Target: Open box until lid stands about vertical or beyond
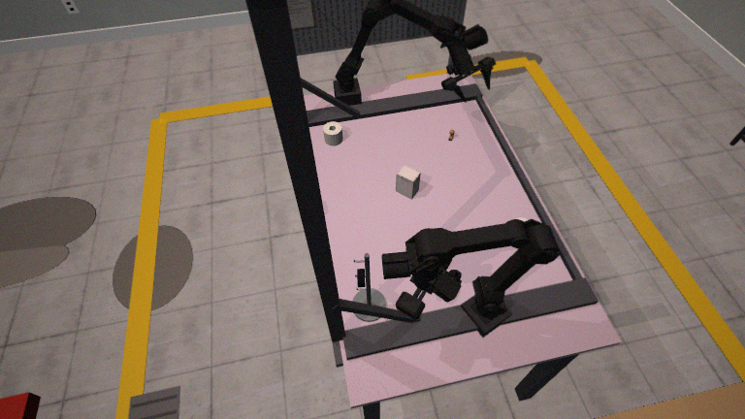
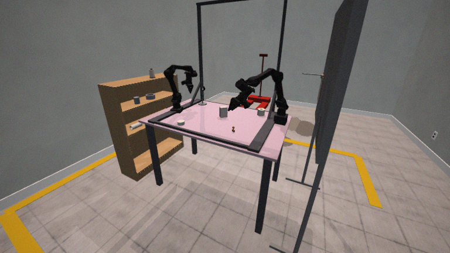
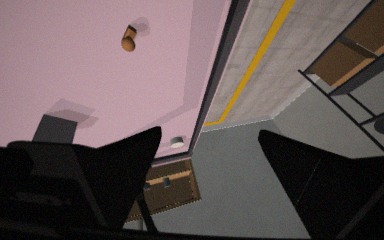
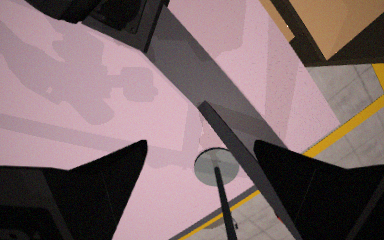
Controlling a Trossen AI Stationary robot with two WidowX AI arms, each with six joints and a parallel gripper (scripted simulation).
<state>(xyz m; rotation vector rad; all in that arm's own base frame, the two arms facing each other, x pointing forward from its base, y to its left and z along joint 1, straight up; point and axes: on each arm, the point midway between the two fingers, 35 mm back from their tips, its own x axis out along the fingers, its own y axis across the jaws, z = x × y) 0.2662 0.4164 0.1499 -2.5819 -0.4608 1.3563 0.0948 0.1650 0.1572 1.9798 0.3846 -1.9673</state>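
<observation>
The box (image 1: 407, 182) is a small pale carton standing upright in the middle of the pink table top, with its lid shut. It also shows in the exterior view (image 2: 223, 111) and at the lower left of the left wrist view (image 3: 55, 129). My left gripper (image 1: 472, 80) is open and empty, raised above the far corner of the table and well away from the box; its fingers frame the left wrist view (image 3: 210, 165). My right gripper (image 1: 415, 298) is open and empty, raised well above the near end of the table beside a stand; its fingers frame the right wrist view (image 4: 200, 175).
A small orange object (image 1: 450, 134) lies on the table between the left gripper and the box. A white roll (image 1: 332, 133) stands at the far left. A thin stand with a round base (image 1: 368, 305) is next to the right gripper. Dark frame rails run along the table ends, and a shelf (image 2: 138, 118) stands beside the table.
</observation>
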